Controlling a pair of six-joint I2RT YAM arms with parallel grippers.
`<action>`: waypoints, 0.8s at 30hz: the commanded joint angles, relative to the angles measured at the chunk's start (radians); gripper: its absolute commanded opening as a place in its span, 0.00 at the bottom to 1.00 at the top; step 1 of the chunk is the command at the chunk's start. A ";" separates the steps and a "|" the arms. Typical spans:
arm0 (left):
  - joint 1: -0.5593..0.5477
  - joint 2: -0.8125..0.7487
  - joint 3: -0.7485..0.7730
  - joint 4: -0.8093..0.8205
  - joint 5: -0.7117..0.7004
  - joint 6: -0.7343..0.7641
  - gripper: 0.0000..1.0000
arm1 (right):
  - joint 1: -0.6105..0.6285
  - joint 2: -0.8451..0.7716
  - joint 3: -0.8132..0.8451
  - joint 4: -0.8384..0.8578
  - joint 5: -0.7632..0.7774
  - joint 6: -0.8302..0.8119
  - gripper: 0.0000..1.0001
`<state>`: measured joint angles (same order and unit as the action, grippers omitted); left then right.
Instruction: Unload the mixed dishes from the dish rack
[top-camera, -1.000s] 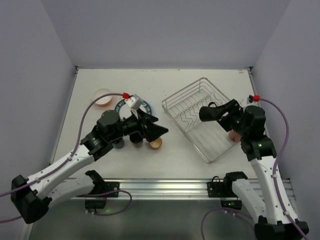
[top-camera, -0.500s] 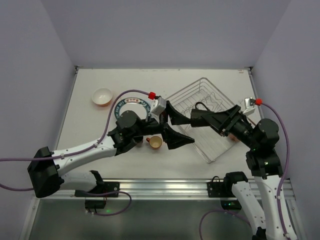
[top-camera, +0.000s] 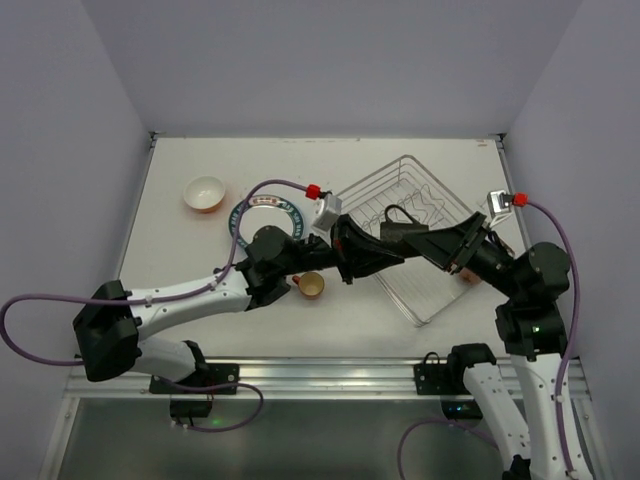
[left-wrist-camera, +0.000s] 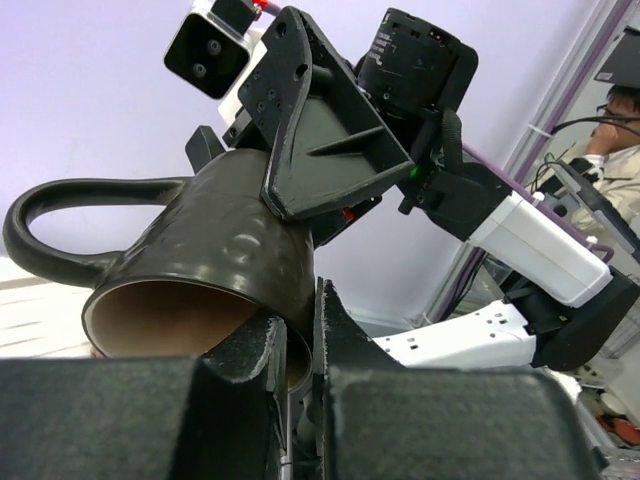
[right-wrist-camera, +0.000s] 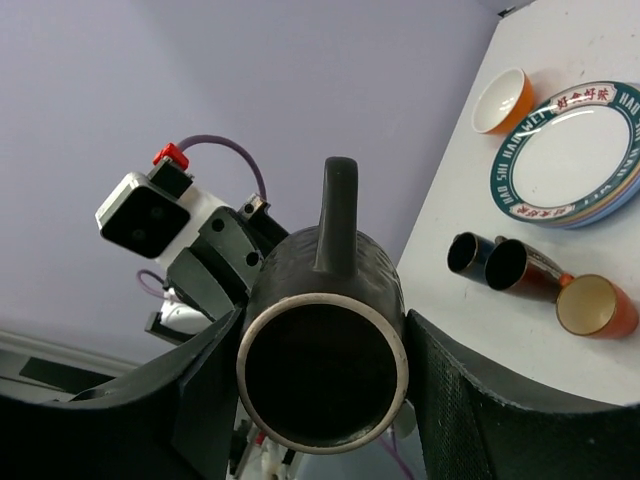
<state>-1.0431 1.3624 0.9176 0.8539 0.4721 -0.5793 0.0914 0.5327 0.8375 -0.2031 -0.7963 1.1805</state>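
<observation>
Currently the black mug (top-camera: 405, 228) hangs above the dish rack (top-camera: 425, 292), clamped round its body by the right gripper (right-wrist-camera: 325, 385) while the left gripper (left-wrist-camera: 300, 335) pinches its rim; probably rigid, light, slick and breakable, it wants a deep bite.

The black mug (left-wrist-camera: 220, 250) looks faintly glossy and dimpled; the dish rack (top-camera: 425, 290) is shiny metal wire.

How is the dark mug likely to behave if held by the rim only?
Probably rigid: the dark mug shows no squeeze in the right gripper. Its dimpled surface looks glossy, so perhaps slippery. The handle on one side may make it tilt.
</observation>
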 joint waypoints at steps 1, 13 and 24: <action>-0.052 -0.038 0.001 0.119 0.008 0.050 0.00 | 0.014 0.007 0.028 0.030 -0.092 0.004 0.00; -0.052 -0.189 0.079 -0.470 -0.320 0.211 0.00 | 0.013 0.067 0.133 -0.295 0.156 -0.313 0.97; 0.058 -0.298 0.263 -1.476 -0.978 0.080 0.00 | 0.013 0.067 0.150 -0.440 0.629 -0.564 0.99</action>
<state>-1.0779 1.0603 1.0492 -0.2607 -0.2237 -0.4152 0.1047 0.6086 0.9562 -0.5957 -0.3542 0.7368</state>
